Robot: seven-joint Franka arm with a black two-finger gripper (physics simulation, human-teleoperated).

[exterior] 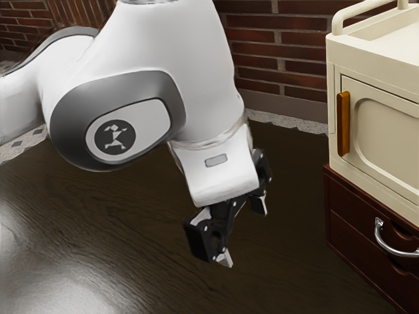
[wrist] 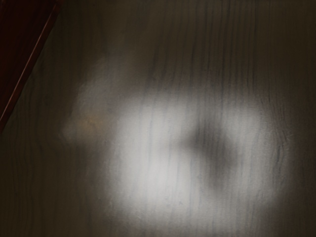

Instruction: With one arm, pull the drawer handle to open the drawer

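Note:
My black gripper [exterior: 244, 231] points down above the dark table in the exterior view, its two fingers well apart and nothing between them. The dark red drawer unit [exterior: 340, 216] stands at the exterior view's right, a good way from the gripper. A curved silver handle [exterior: 394, 248] is fixed on its front, and the drawer fronts look flush with the unit. In the wrist view, a dark red edge of the unit [wrist: 22, 44] lies off to one side of my hand.
A cream cabinet [exterior: 386, 121] with an orange-brown upright handle [exterior: 343, 123] sits on top of the drawer unit. Dark wood-grain table [exterior: 131, 242] lies under the hand and around the unit's base. Behind is a brick wall [exterior: 281, 52].

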